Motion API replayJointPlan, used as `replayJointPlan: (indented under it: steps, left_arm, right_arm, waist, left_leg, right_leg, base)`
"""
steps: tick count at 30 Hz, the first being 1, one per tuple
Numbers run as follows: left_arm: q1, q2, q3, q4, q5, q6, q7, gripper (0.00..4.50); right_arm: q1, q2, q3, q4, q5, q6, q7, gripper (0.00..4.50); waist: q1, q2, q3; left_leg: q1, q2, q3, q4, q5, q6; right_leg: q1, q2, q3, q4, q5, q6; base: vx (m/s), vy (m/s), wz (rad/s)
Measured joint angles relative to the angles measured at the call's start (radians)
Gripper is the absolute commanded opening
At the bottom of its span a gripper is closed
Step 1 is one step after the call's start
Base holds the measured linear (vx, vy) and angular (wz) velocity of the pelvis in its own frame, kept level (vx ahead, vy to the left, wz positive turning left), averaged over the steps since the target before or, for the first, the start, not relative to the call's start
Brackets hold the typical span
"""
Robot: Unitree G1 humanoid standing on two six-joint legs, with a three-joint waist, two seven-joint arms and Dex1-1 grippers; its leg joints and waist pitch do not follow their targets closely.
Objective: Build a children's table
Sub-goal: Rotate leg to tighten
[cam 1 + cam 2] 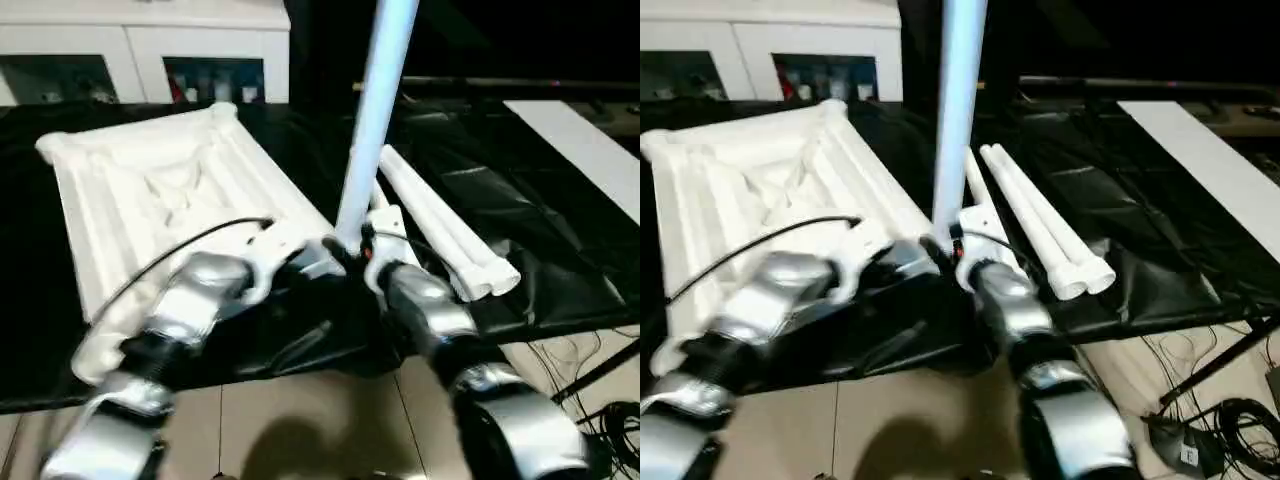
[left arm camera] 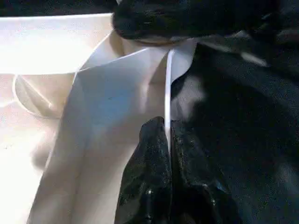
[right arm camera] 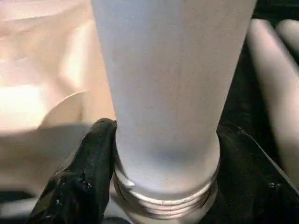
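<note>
Table top lies ribbed side up on my black-covered worktop, white cabinets beyond it. Three spare legs lie to its right, a flat white board farther right. My left fingers pinch together on a thin rib of the top; my right fingers clamp the upright leg near its threaded end.

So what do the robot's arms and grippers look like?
Both arms are shiny silver tubes with rounded joints: the left arm, the right arm. White brackets sit near the wrists, and a thin black cable loops over the left one. Each gripper has two lumpy black fingers.
</note>
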Motion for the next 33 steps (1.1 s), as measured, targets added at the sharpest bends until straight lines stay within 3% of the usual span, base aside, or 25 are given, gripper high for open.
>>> replayJointPlan:
  steps: [6, 9, 12, 13, 18, 28, 33]
  left_arm:
    - [-0.007, -0.019, -0.009, 0.013, 0.013, -0.011, 0.024, 0.0]
    - [-0.005, -0.005, -0.014, 0.003, 0.014, -0.011, 0.02, 0.0]
    - [-0.004, 0.013, -0.011, -0.002, 0.013, -0.018, 0.016, 0.0]
    - [-0.003, 0.019, -0.013, -0.005, 0.013, -0.023, 0.007, 0.0]
    - [0.039, 0.084, -0.017, -0.079, 0.008, -0.034, -0.066, 0.0]
    - [0.122, 0.228, -0.023, -0.2, -0.079, -0.076, -0.307, 0.0]
    - [0.149, 0.262, -0.031, -0.229, -0.105, -0.088, -0.383, 0.0]
  right_arm:
    - [-0.026, 0.023, -0.008, 0.036, -0.006, -0.014, -0.043, 2.67]
    - [-0.022, 0.017, -0.034, 0.038, 0.014, -0.027, 0.009, 3.36]
    - [-0.013, 0.018, -0.034, 0.035, 0.02, -0.056, 0.061, 3.46]
    - [-0.007, 0.016, -0.03, 0.03, 0.019, -0.064, 0.069, 3.71]
    - [0.017, -0.054, 0.057, -0.028, -0.026, -0.061, 0.195, 3.83]
    - [0.063, -0.215, 0.154, -0.154, -0.031, -0.014, 0.667, 3.83]
    - [0.075, -0.238, 0.177, -0.176, -0.02, 0.002, 0.796, 3.83]
  waist:
    - [0.001, 0.0, 0.0]
    - [0.001, 0.0, 0.0]
    - [-0.001, 0.0, 0.0]
    - [-0.002, 0.0, 0.0]
    - [-0.003, 0.001, 0.0]
    - [0.004, 0.001, 0.001]
    - [0.005, 0.001, 0.001]
  left_leg:
    - [-0.001, -0.001, 0.0, 0.0, 0.0, 0.0]
    - [-0.003, 0.0, 0.0, 0.0, 0.0, 0.0]
    - [-0.006, 0.0, -0.001, 0.0, 0.0, 0.0]
    - [-0.007, 0.0, -0.001, -0.001, 0.0, 0.0]
    - [-0.007, 0.002, -0.001, -0.002, 0.0, 0.0]
    - [-0.008, 0.002, -0.001, -0.003, -0.001, 0.001]
    - [-0.009, 0.002, 0.0, -0.001, -0.001, 0.001]
  right_leg:
    - [0.0, -0.001, 0.0, -0.001, 0.0, 0.0]
    - [-0.001, -0.001, 0.0, -0.001, 0.0, 0.0]
    - [-0.005, 0.0, -0.001, 0.0, 0.002, 0.0]
    - [-0.006, 0.0, -0.001, 0.0, 0.002, 0.0]
    - [-0.007, 0.001, -0.002, 0.002, 0.003, 0.0]
    - [-0.007, 0.001, -0.002, 0.0, 0.003, -0.004]
    - [-0.005, 0.001, 0.0, 0.001, 0.003, -0.005]
  base:
    - [0.0, 0.0, 0.0]
    - [0.0, 0.0, 0.0]
    - [0.0, 0.0, 0.0]
    - [0.0, 0.0, 0.0]
    - [0.0, 0.0, 0.0]
    - [0.0, 0.0, 0.0]
    - [0.0, 0.0, 0.0]
